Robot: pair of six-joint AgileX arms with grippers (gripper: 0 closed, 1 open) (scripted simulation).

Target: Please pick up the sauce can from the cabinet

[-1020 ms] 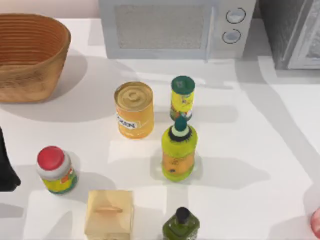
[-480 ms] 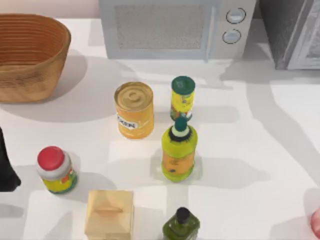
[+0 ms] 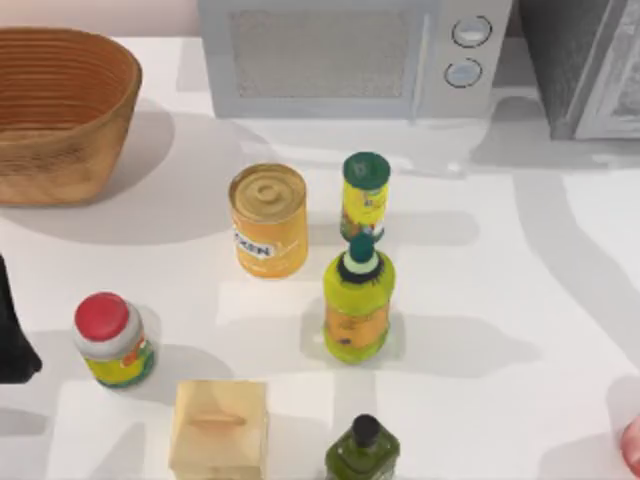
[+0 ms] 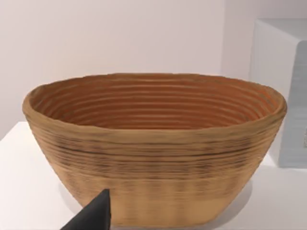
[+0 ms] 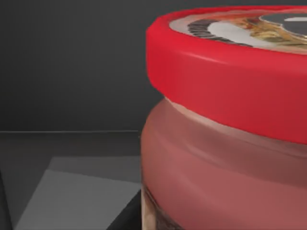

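Red-lidded sauce can [image 5: 225, 143] looms close before the right wrist camera, with dark cabinet [image 5: 72, 67] wall behind it; it appears to stand inside. From above, the cabinet [image 3: 585, 65] sits at the desk's [image 3: 500, 280] far right corner. Right fingers: cannot tell their state. Left arm parked at the left edge, facing the basket [image 4: 153, 143]. Judgement: approach made, grasp unconfirmed, lift-out remains.

A woven basket [image 4: 153, 153] stands upright on the white table [image 4: 24, 191], its ribbed inside open to view. Near it stands a pale box-like appliance [image 4: 283, 96], perhaps the microwave. A dark fingertip [image 4: 93, 215] shows close by.
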